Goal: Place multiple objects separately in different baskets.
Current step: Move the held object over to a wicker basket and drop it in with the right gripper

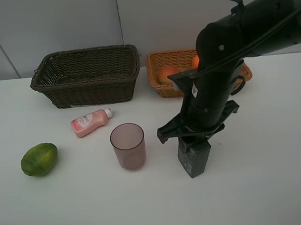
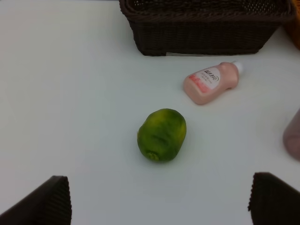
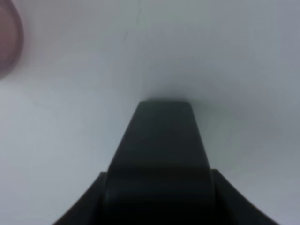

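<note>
Working the dark grey box with my right gripper (image 1: 197, 140). It's sitting right down on the box mid-table, near the cup (image 1: 127, 146). The jaws are clamping it, and the right wrist view is showing it dark between the fingers. My left gripper (image 2: 159, 201) is hanging with fingers (image 2: 47, 201) wide apart, carrying nothing and looking down at the green fruit (image 2: 161, 134).

Judging progress at under half:
- The tan basket (image 1: 161, 89) is holding the orange (image 1: 167, 73) plus 1 more fruit, mostly hidden behind my arm.
- The dark basket (image 1: 91, 92) is showing nothing inside from this angle.
- 4 items are sitting on the table (image 1: 277, 174), counting the dark grey box.

The next move is calling for a straight lift. After that I'm expecting a carry to the dark basket, high enough to clear its tall near rim.

Room:
- The cup is on the box's left, so any sideways drag is risking a knock.
- The pink bottle (image 1: 91, 122) is lying just in front of the dark basket, under the likely path.
- The table to the right and front is offering free space, with its edges well apart from the box.
- The green fruit is well off to the left.
</note>
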Available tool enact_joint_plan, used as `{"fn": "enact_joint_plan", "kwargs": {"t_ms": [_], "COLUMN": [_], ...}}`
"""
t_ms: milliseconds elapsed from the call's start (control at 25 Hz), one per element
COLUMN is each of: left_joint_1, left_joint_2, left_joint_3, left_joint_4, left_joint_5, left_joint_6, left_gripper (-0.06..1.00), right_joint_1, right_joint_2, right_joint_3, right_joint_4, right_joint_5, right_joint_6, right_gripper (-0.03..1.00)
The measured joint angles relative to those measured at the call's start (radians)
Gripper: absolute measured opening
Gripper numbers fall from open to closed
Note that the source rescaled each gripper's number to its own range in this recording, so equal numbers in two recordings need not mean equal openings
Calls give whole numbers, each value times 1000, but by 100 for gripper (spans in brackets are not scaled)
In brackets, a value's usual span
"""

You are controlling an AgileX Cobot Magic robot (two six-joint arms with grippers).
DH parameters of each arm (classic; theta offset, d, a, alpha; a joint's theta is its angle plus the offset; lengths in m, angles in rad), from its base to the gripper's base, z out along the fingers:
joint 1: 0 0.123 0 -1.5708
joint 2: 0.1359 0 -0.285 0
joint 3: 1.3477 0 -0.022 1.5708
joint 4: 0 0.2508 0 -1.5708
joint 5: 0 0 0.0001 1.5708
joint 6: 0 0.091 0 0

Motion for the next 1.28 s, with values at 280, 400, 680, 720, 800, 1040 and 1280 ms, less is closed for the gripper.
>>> {"fn": "enact_joint_plan", "kwargs": {"t_ms": [280,400,680,720,800,1040,1280], "left_joint_1": [0,0,0,0,0,0,0], "left_joint_2": [0,0,0,0,0,0,0], "left_joint_3": [0,0,0,0,0,0,0], "left_joint_4": [0,0,0,0,0,0,0], "left_joint_5": [0,0,0,0,0,0,0], "left_joint_6": [0,0,0,0,0,0,0], "left_gripper": [98,98,98,98,98,98,98], "right_joint_1": [0,0,0,0,0,0,0], "right_joint_2": [0,0,29,52,113,311,386], "right_joint_3": [-8,-66,-431,-502,-634,-999,-1166], "right_joint_4": [-4,-35,-53,-55,-65,-77,-101], "right_joint_5": [17,113,377,399,415,419,327], "right_joint_6": [0,-14,-139,-150,-173,-202,-205], "right_gripper": [3,3,3,3,3,3,3]}}
